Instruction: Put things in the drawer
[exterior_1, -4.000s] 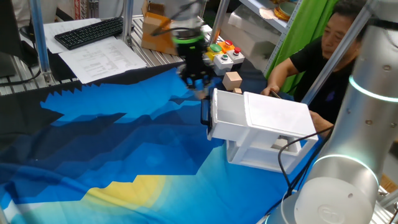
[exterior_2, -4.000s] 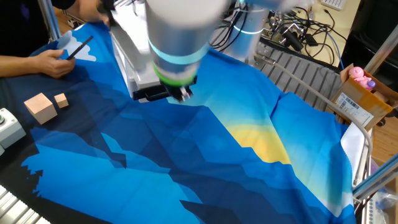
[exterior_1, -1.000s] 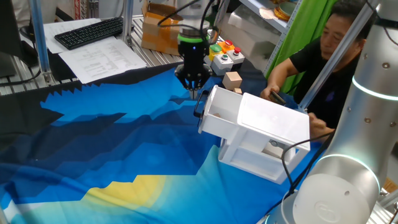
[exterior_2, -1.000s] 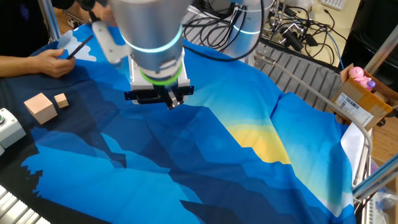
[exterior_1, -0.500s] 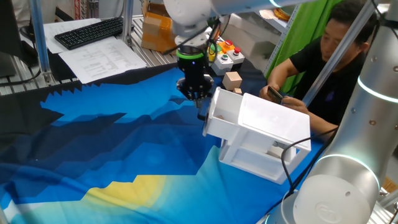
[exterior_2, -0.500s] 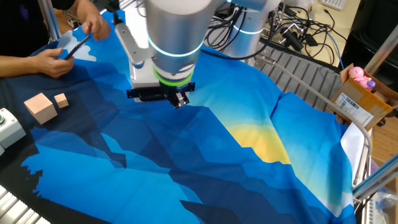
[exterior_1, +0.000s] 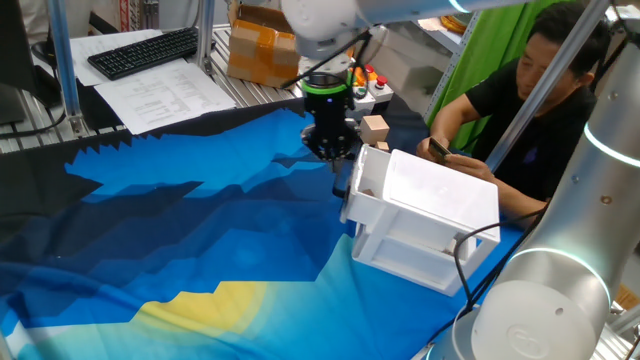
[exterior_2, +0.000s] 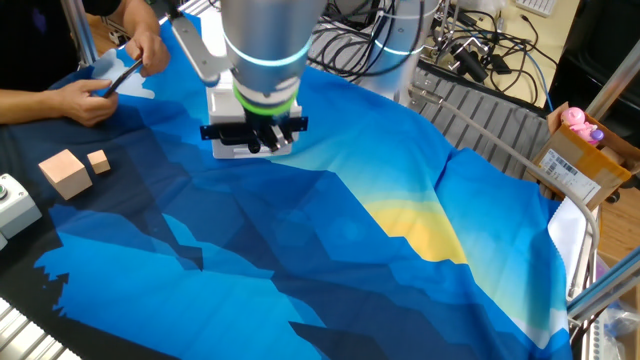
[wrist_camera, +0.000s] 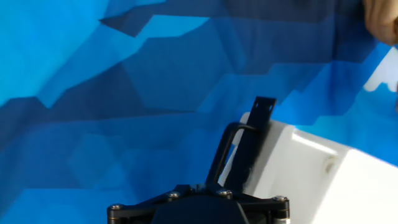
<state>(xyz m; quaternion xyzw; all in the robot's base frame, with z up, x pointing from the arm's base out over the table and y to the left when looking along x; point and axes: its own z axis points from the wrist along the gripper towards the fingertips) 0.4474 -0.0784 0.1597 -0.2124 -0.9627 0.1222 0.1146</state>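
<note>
While the arm hangs over the blue cloth (exterior_1: 200, 230) on the tabletop, the white cabinet (exterior_1: 440, 235) sits at the right of one fixed view w/ the drawer (exterior_1: 375, 190) pulled partway out toward the left. Drawer front carries a black handle (wrist_camera: 239, 152); hand view shows it right below the camera, a dark finger-like bar up against it. The gripper (exterior_1: 337, 160) is down at that handle, just at the drawer's front edge. The fingers are closed at the handle — fingertips show in the fixed views but are cropped in the hand view.

Blocks: two light-tan wooden blocks (exterior_2: 72, 170) lie at the near-left of the other fixed view, well apart from the drawer, a bigger cube w/ a smaller one just beside it. Neither is in the drawer.

Judgement: step in hand is closing the drawer, so task is late. To do it well: push straight along the slide, low and level, not sideways — the light cabinet looks likely to skid or twist on the cloth. Push until the drawer is shut, then release cleanly before lifting.
</note>
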